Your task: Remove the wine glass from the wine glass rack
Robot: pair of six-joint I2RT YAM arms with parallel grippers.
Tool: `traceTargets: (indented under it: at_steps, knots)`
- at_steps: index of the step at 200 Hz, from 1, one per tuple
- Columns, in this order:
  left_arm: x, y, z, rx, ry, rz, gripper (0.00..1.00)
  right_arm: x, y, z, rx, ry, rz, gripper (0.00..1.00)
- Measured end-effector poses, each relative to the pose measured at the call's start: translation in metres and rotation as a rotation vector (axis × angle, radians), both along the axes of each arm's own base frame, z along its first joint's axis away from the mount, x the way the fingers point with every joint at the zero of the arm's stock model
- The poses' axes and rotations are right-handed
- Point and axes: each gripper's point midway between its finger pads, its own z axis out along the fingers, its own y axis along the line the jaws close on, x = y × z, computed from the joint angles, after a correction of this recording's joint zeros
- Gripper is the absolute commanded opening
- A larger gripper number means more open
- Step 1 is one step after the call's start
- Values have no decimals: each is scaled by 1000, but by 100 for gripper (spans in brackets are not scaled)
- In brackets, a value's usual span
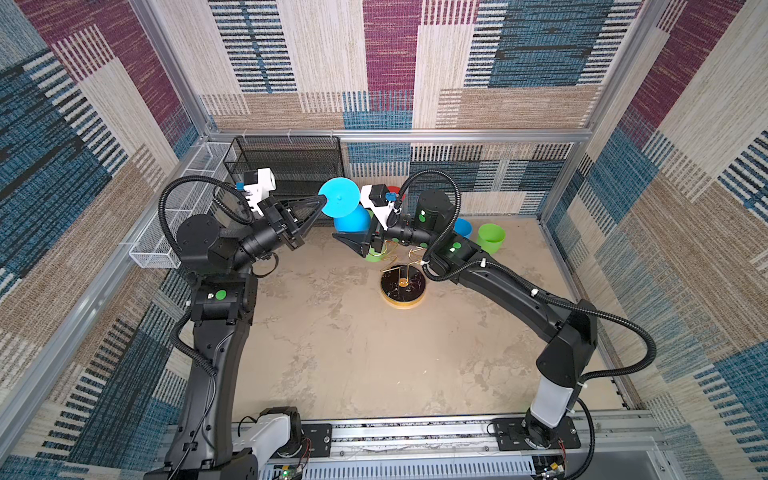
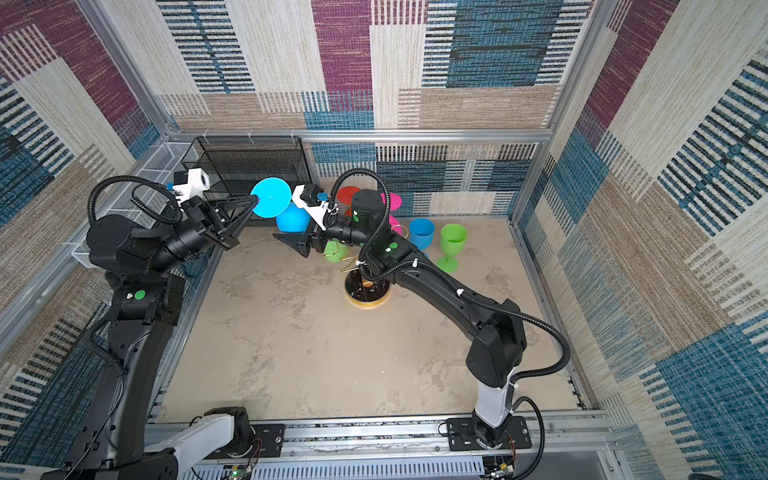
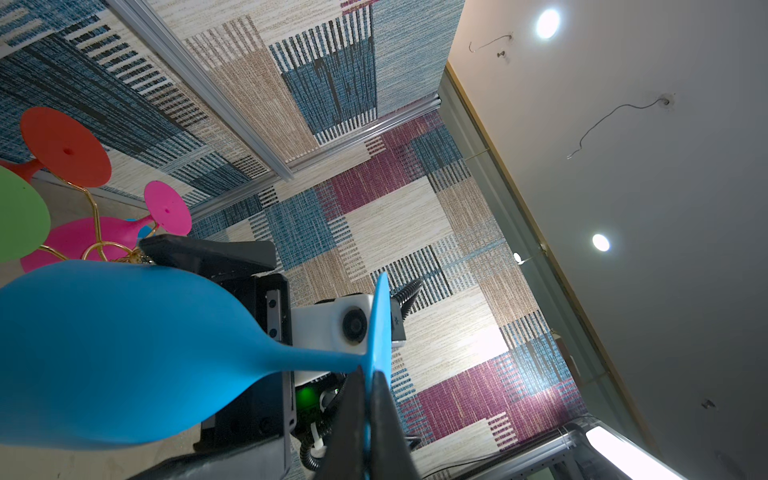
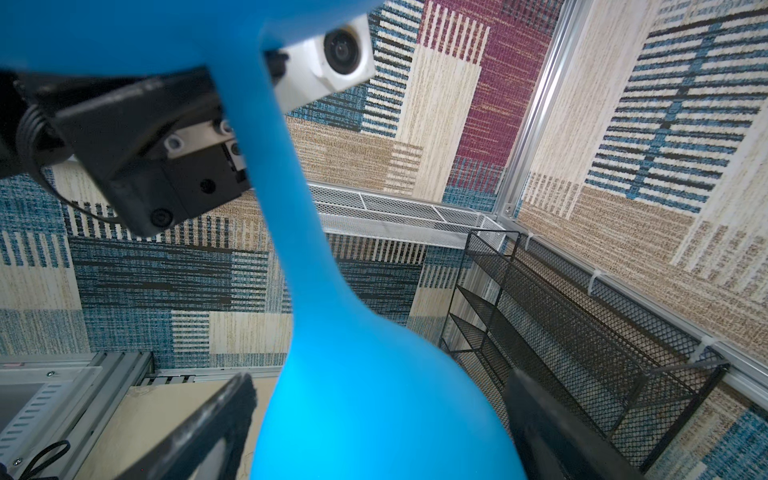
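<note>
The wine glass [image 1: 340,198], a blue one, hangs foot-up in the air at about 11 o'clock from the round base of the wine glass rack [image 1: 392,293]. The rack stands on the bench [image 1: 332,365], a little toward 12 o'clock of its middle. A black mesh shelf unit [image 1: 286,166] sits close behind the glass at 10 o'clock, and a long white mesh basket [image 1: 178,208] runs along the wall at 9 o'clock. A standing green glass [image 1: 491,238] and a blue cup [image 1: 463,227] are upright at 2 o'clock of the rack. The left jaws are closed on the rim of the glass's flat foot, black fingertips [image 3: 388,424] pinching the disc edge-on. The right jaws stand wide apart on either side of the bowl, and in the right wrist view a sliver of space shows beside one finger [image 4: 237,395]. The right arm's wrist [image 1: 415,232] lies across the rack, covering most of its gold arms. A hanging green glass [image 2: 334,251] peeps out below it, with a red glass [image 2: 348,194] and a pink glass [image 2: 395,201] behind. The blue glass's mouth is hidden or cut off in every view. Its long axis is clearly tilted, foot on top and bowl toward the bench.
</note>
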Motion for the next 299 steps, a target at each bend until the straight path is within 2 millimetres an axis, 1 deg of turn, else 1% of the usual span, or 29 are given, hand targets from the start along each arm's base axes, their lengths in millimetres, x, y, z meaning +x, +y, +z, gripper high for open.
traceTargets:
  at_steps: [32,72,87,105,122,139,162,174,186,212,227,234,248,263,285,299]
  knots:
    - [1,0,1,-11,-3,-6,0,3,1,0,2,14,-13,76]
    - [7,0,1,-18,-7,-11,0,4,-3,-3,-17,46,-35,70]
    - [6,0,3,-23,-19,-14,18,3,-6,0,-20,50,-45,69]
    - [6,0,7,-25,-55,-9,36,-1,-9,1,-26,75,-46,67]
    - [4,1,12,-28,-98,-2,46,-2,-14,3,-29,99,-64,64]
    - [1,3,16,-37,-143,14,51,-4,-22,4,-35,131,-98,63]
    - [-6,5,17,-18,-224,48,55,-6,-37,2,-48,173,-153,61]
    - [-6,7,12,6,-268,85,56,-7,-46,1,-60,196,-190,60]
    - [-2,10,4,34,-304,128,56,-9,-57,3,-69,216,-228,59]
    - [19,21,-16,110,-367,258,53,-14,-80,5,-94,255,-309,57]
    - [26,25,-20,168,-424,328,53,-15,-91,1,-120,285,-354,56]
    - [27,24,-19,203,-466,352,51,-15,-96,-1,-133,300,-373,56]
    - [28,19,-14,267,-558,382,48,-17,-104,-7,-158,329,-405,55]
    - [29,7,-12,347,-677,394,46,-18,-111,-13,-182,353,-431,55]
    - [31,-13,-20,500,-874,392,45,-16,-116,-25,-225,385,-462,55]
    - [31,-20,-27,601,-1003,408,45,-12,-118,-28,-241,399,-480,54]
